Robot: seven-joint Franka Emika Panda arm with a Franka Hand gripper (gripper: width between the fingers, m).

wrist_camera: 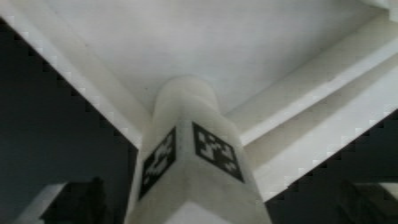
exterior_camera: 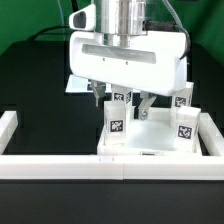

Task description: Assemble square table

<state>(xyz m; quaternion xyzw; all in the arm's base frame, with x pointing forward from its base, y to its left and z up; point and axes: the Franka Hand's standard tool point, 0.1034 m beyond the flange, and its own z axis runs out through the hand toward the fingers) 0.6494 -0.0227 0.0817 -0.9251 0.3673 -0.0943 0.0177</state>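
I hang low over the top [exterior_camera: 150, 135], which sits against the near border rail [exterior_camera: 110, 165] with its underside up and legs standing on it. My gripper [exterior_camera: 122, 103] is directly above one leg [exterior_camera: 119, 101], and in the wrist view that leg [wrist_camera: 191, 150] rises straight up toward me, its long axis running along my approach line, upright and square to the top's [wrist_camera: 267, 60] floor. It stands in a corner of the top, where two rim walls meet behind it. My fingertips [wrist_camera: 75, 200] show only as dark blurs either side of the leg's near end; they flank it, open and standing clear. In the exterior view my finger [exterior_camera: 98, 97] drops beside the leg's upper end, which fits a straddling pose. Another leg [exterior_camera: 114, 122] stands nearer the camera, at the exterior view's left front corner, and another [exterior_camera: 185, 124] at the exterior view's right; these look already seated. My judgement is that the leg under me is being screwed into its corner hole, so the coming move turns on keeping my axis coincident with the leg's and twisting about it, not drifting sideways.
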